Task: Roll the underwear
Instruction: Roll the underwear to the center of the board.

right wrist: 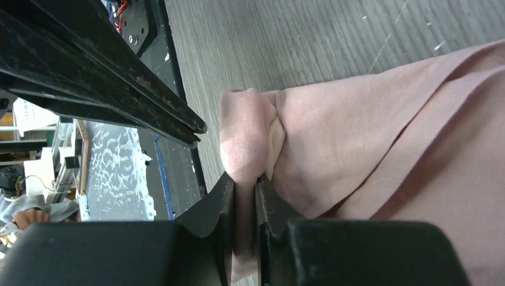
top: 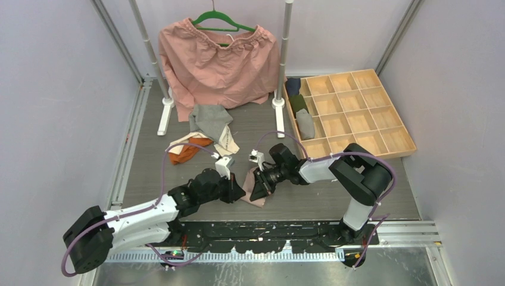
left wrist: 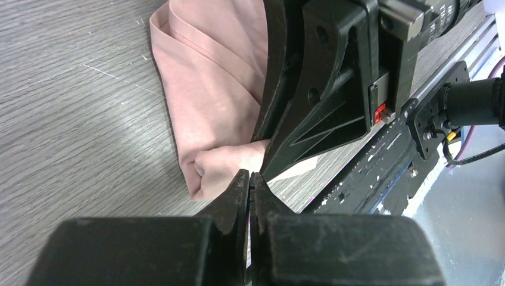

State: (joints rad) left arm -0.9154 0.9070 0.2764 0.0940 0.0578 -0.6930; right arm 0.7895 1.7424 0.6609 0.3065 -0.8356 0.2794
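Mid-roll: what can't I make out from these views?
Top view: left claw and right claw cover most of the pink underwear; roll progress hidden.
Left wrist view: right claw's body blocks the cloth's far side.
Right wrist view: cloth runs off the right edge.

A big salmon-pink garment is hanging on a green hanger between two upright posts at the back. A wooden divider tray is sitting right of it on the grey wood-grain table, with a navy roll and a dark green roll lying in its leftmost column.
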